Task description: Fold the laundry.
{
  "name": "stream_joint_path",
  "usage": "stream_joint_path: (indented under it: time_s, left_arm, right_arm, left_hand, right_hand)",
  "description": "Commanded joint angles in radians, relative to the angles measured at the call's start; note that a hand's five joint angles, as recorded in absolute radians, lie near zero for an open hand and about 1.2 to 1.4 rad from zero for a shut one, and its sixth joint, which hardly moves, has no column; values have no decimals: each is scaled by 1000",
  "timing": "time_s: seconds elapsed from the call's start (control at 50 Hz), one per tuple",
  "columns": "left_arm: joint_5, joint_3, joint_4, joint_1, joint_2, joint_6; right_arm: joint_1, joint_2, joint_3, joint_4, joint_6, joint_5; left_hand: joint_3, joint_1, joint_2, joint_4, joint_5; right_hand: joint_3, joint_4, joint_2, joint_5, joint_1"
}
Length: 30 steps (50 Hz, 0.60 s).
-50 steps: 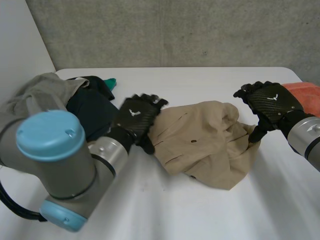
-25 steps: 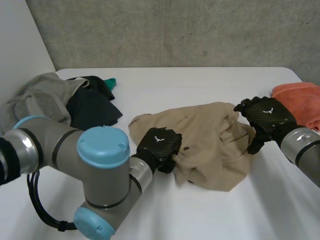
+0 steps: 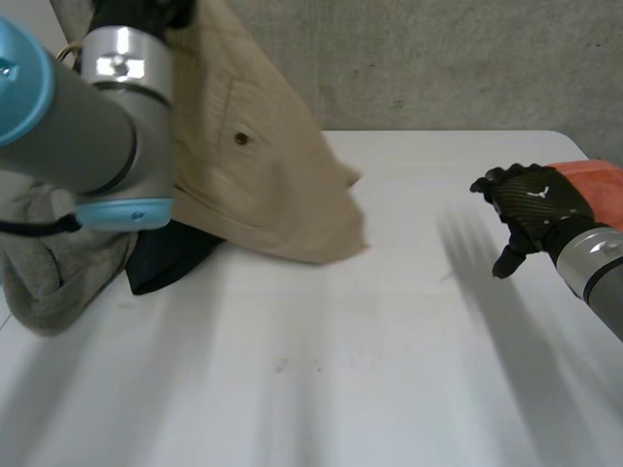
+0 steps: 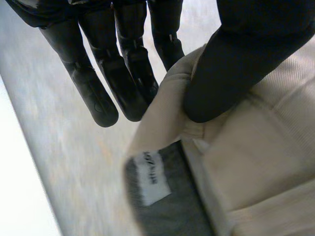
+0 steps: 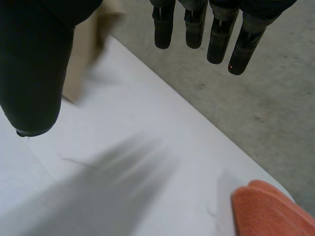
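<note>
A tan garment point(image 3: 263, 165) hangs in the air at the left, its lower end just above the white table point(image 3: 389, 341). My left hand point(image 4: 231, 73) is raised high and shut on it: the thumb pinches the garment's edge point(image 4: 172, 98) against the fingers point(image 4: 108, 78). A white label point(image 4: 153, 177) on a grey lining shows below the grip. My right hand point(image 3: 531, 199) hovers open over the table's right side, fingers point(image 5: 197, 24) straight and thumb point(image 5: 34, 73) apart, holding nothing. The tan garment point(image 5: 83, 49) is a good way beyond it.
A grey cloth point(image 3: 58, 272) and a dark cloth point(image 3: 170, 258) lie heaped at the table's left, under my left arm point(image 3: 88, 117). An orange cloth point(image 3: 594, 180) lies at the right edge, close behind my right hand. A concrete wall stands behind the table.
My left hand shut on the tan garment and lifted it off the table, up and to the left. The right hand, which touched the garment's right end, now stands free.
</note>
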<state>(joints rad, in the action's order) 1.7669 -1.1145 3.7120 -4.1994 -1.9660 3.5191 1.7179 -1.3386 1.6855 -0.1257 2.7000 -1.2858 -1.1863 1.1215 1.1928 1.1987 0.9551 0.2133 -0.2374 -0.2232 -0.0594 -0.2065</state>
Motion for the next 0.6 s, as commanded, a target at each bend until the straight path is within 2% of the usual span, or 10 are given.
stream_joint_path:
  time_s: [0.02,0.14,0.22,0.3,0.34,0.36,0.38,0.48,0.6]
  left_arm:
    - [-116,153,19,125,-149,1]
    - [-216,162,5,225,-319,-9]
    - [-303,162,-52,292,-408,-86]
    - [-421,157,-109,354,-470,-237]
    - [-448,156,-112,377,-476,-282]
    - [-457,156,-112,384,-476,-296]
    - [-461,151,-118,398,-475,-316]
    - [-458,139,-133,406,-436,-322]
    - [-416,61,-141,389,-291,-321]
  right_arm:
    - [-11,-7,-4,-32,34,-50]
    - [-21,-13,-9,-66,35,-84]
    - [-69,-13,-15,-94,37,-115]
    - [-110,-13,-29,-111,37,-122]
    - [-123,-11,-33,-111,38,-122]
    - [-132,-11,-39,-111,38,-119]
    - [-135,-11,-41,-109,38,-119]
    - [-141,-11,-46,-109,32,-110]
    - [-133,-10,-52,-98,32,-96]
  left_hand:
    - [-210,275,203,198,267]
    - [-210,275,203,198,267]
    - [-210,275,203,198,267]
    - [-210,275,203,198,267]
    - [55,10,-62,-67,2]
    - [185,-120,-191,-197,-128]
    - [404,-339,-410,-416,-347]
    - [547,-482,-553,-559,-490]
    - [618,-553,-624,-630,-561]
  right_hand:
    - [-39,63,49,59,32]
    - [-39,63,49,59,32]
    - [-39,63,49,59,32]
    - [-39,63,49,59,32]
    - [-39,63,49,59,32]
    - [-39,63,49,59,32]
    - [-39,63,49,59,32]
    - [-39,63,49,59,32]
    - [-39,63,49,59,32]
